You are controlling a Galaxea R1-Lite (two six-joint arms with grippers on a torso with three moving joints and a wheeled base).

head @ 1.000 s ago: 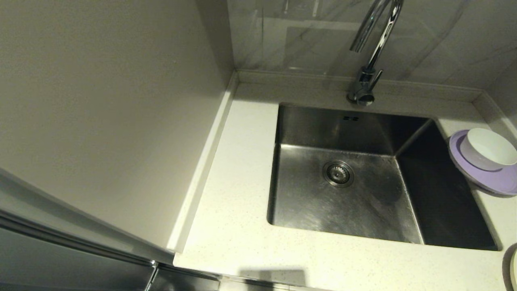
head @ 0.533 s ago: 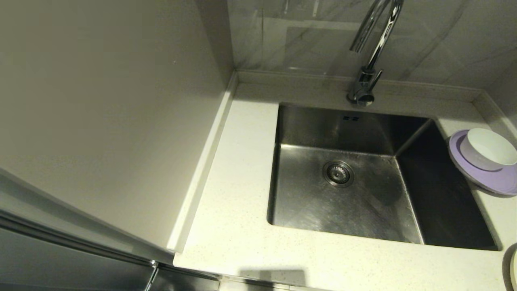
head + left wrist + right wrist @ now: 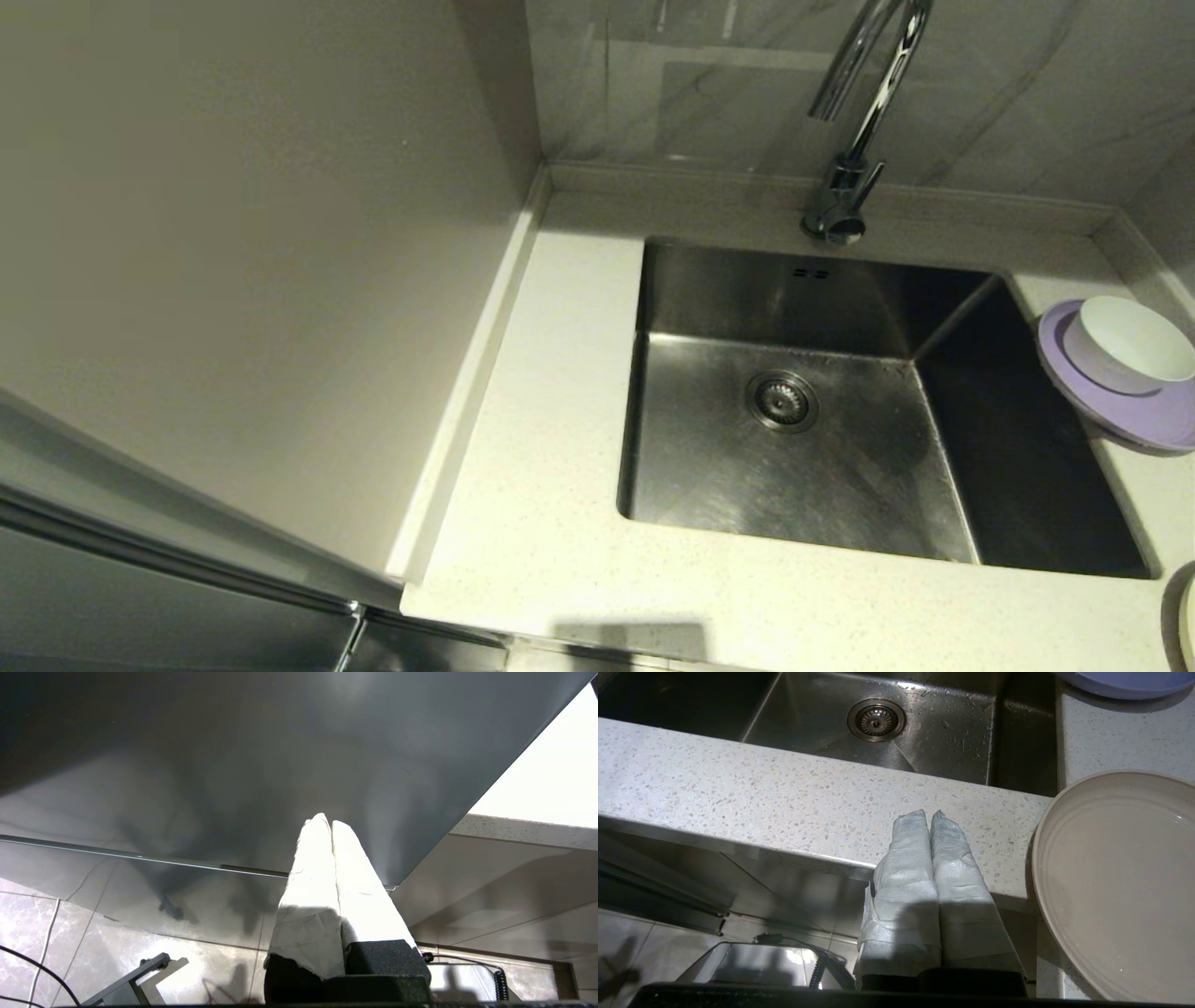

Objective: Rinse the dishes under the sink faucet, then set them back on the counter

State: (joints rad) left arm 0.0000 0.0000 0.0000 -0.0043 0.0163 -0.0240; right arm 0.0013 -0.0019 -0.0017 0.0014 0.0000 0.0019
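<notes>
A white bowl (image 3: 1131, 341) sits on a lilac plate (image 3: 1148, 415) on the counter (image 3: 541, 523) right of the sink (image 3: 794, 457). The chrome faucet (image 3: 854, 121) stands behind the basin with its spout over it. A cream-beige plate (image 3: 1120, 882) lies on the counter's front right corner, and only its edge (image 3: 1187, 616) shows in the head view. My right gripper (image 3: 930, 812) is shut and empty, low at the counter's front edge, just left of that plate. My left gripper (image 3: 326, 819) is shut and empty, down below the counter by a grey cabinet panel.
A beige wall panel (image 3: 261, 261) rises along the counter's left side. A low raised edge (image 3: 709, 182) and tiled wall close the back. Drops of water lie on the sink floor (image 3: 952, 723) near the drain (image 3: 876, 719). Cables (image 3: 817, 961) run over the floor tiles below.
</notes>
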